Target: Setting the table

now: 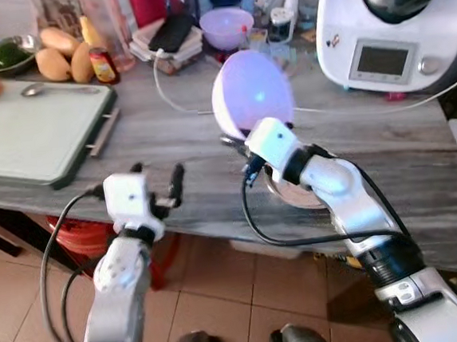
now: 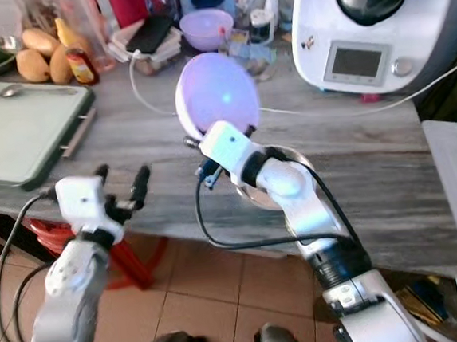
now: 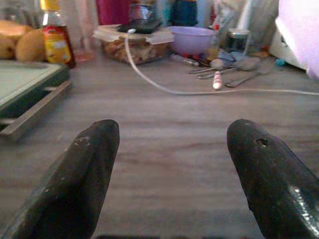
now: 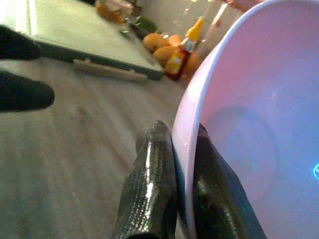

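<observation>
My right gripper (image 4: pixel 182 137) is shut on the rim of a lilac bowl (image 1: pixel 254 93). The bowl is tipped up on its edge above the grey wooden counter (image 1: pixel 181 183), with its hollow facing me. Under my right forearm a round dish (image 1: pixel 293 195) lies on the counter, mostly hidden. My left gripper (image 1: pixel 157 174) hovers open at the counter's front edge, left of the bowl, and its two black fingers (image 3: pixel 84 169) have nothing between them.
A green cutting board (image 1: pixel 25 133) with a spoon lies at the left. At the back stand a second lilac bowl (image 1: pixel 226 25), a sauce bottle (image 1: pixel 103 66), mangoes and a food box. A white kitchen machine (image 1: pixel 392 29) is at the right; a phone's cable (image 1: pixel 176 99) crosses the counter.
</observation>
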### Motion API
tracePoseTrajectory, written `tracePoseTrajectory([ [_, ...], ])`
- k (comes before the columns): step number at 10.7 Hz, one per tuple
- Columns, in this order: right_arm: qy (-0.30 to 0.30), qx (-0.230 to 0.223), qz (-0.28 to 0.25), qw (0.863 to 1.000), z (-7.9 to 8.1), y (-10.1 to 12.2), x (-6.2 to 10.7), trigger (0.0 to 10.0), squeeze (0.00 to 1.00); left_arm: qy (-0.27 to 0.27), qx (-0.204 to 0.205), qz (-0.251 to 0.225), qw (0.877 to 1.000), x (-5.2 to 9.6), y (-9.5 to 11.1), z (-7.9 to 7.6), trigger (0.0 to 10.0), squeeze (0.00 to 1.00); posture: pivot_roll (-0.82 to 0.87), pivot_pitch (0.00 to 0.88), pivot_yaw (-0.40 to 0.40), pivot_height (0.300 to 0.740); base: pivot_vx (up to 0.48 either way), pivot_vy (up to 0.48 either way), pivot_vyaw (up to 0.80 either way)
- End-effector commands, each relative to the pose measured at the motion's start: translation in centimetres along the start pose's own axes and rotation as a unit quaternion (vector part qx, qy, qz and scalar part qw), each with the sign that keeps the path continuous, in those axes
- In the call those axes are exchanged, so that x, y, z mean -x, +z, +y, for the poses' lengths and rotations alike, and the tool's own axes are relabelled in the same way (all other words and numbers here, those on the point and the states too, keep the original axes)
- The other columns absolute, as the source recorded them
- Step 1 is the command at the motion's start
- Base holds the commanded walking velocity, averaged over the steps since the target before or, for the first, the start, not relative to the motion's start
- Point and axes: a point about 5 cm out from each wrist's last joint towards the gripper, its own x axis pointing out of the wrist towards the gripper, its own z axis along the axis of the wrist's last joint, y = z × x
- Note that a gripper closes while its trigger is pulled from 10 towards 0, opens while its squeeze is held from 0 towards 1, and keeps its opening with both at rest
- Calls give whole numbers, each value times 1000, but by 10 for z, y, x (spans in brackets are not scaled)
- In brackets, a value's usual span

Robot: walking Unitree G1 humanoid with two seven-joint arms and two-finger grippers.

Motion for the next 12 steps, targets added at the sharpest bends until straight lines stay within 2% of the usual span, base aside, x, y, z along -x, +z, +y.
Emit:
tracePoseTrajectory([
  [1, 21, 4, 18, 1000, 0, -5, -1, 3451, 0, 3, 0, -5, 1000, 3, 4, 0, 10000, 0, -23, 125, 16, 740, 0, 0, 0],
  [2, 29, -7, 29, 999, -2, -8, -2, 5137, 0, 2, 1, -3, 1000, 3, 3, -1, 10000, 0, -21, 127, 17, 740, 0, 0, 0],
  [3, 35, 7, 56, 998, -6, -14, -3, 10000, 0, -1, 0, -2, 1000, 3, 3, -2, 10000, 0, -20, 128, 17, 740, 0, 0, 0],
  [6, 46, 43, 91, 994, -13, -24, -1, 10000, 0, -4, 5, 3, 1000, 4, 2, -4, 10000, 0, -23, 134, 18, 740, 0, 0, 0],
  [10, 89, 49, 104, 989, -15, -30, 0, 10000, 0, -7, 8, 7, 1000, 4, 2, -5, 10000, 0, -22, 141, 17, 740, 0, 0, 0],
  [11, 93, 54, 107, 989, -16, -32, 0, 10000, 1000, -7, 8, 8, 1000, 4, 2, -6, 10000, 0, -21, 142, 17, 740, 0, 0, 0],
  [12, 95, 55, 108, 988, -16, -32, 0, 10000, 1000, -7, 8, 9, 1000, 4, 2, -5, 10000, 0, -20, 141, 17, 740, 0, 0, 0],
])
